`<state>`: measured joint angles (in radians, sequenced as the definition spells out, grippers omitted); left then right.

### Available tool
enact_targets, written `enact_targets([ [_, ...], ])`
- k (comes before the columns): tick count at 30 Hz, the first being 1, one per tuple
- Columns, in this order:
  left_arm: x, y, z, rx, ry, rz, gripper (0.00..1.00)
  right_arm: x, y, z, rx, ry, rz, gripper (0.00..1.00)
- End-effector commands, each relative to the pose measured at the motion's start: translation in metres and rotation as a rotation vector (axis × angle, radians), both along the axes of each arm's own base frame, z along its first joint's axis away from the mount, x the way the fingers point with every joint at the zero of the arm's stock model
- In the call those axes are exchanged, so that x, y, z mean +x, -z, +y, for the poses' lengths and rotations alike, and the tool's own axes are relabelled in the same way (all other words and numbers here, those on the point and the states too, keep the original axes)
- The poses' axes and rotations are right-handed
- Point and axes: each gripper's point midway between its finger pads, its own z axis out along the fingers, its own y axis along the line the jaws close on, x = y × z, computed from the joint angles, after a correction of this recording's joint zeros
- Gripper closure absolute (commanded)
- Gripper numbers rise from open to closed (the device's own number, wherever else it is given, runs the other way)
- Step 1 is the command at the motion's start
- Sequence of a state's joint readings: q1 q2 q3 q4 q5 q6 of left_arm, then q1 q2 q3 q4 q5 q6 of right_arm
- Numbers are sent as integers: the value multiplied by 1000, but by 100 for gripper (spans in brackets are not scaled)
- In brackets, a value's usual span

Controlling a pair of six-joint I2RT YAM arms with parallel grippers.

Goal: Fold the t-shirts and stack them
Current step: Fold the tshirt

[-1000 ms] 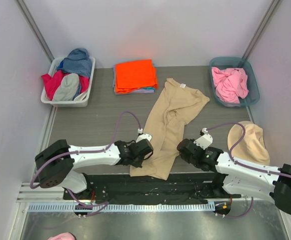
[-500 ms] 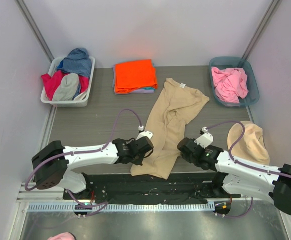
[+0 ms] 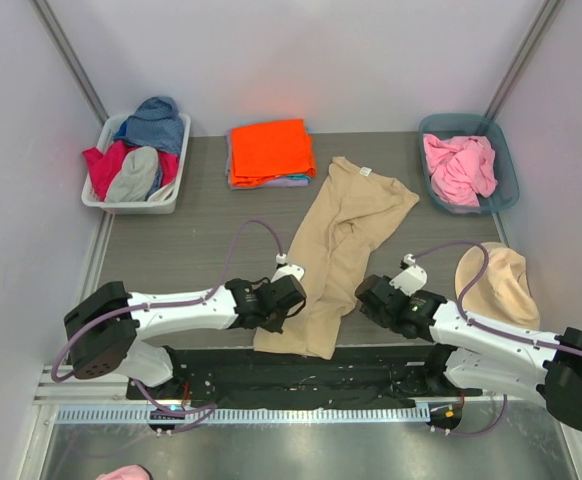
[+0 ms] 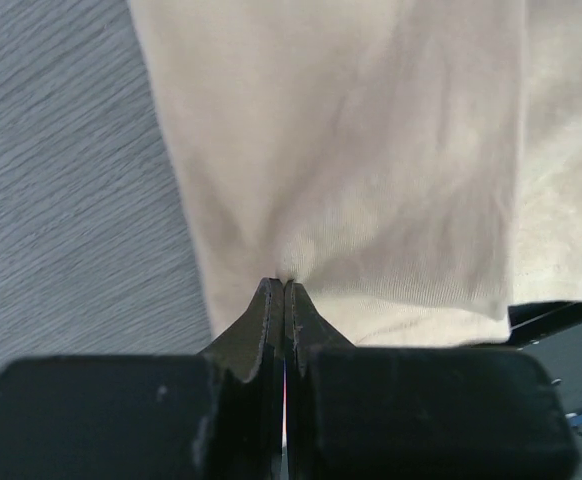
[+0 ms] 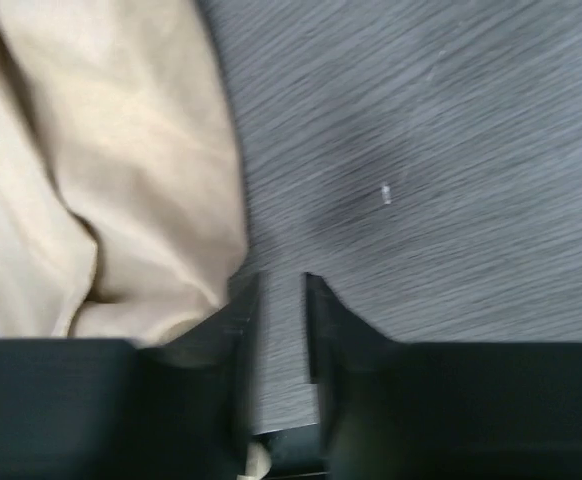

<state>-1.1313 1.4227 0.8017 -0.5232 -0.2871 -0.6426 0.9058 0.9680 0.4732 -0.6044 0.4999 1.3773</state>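
Grey wood-grain table (image 3: 181,250) inside pale, evenly lit walls (image 3: 321,60), slanted metal posts (image 3: 66,55) at both back corners, slotted rail (image 3: 271,413) and steel sheet (image 3: 301,450) along near edge.

Top external view: fixed high behind the near edge of the grey wood-grain table (image 3: 181,250), facing down over its whole top. Wrist views: mounted just behind the left gripper (image 4: 284,288) and right gripper (image 5: 283,282), looking past the fingertips, close to the surface. All three share the long tan cloth shirt (image 3: 343,240), its near end lower centre in the top view.
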Motion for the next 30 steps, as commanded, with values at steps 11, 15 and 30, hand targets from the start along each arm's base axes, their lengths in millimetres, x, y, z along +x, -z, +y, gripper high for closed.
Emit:
enact_targets([
  [11, -6, 10, -2, 26, 18, 45, 100, -7, -19, 55, 204, -169, -119, 45],
  [15, -8, 12, -2, 23, 17, 52, 100, -25, -16, 74, 270, -236, -129, 45],
  [30, -8, 14, -4, 20, 15, 59, 100, -68, 15, 98, 341, -308, -114, 60],
])
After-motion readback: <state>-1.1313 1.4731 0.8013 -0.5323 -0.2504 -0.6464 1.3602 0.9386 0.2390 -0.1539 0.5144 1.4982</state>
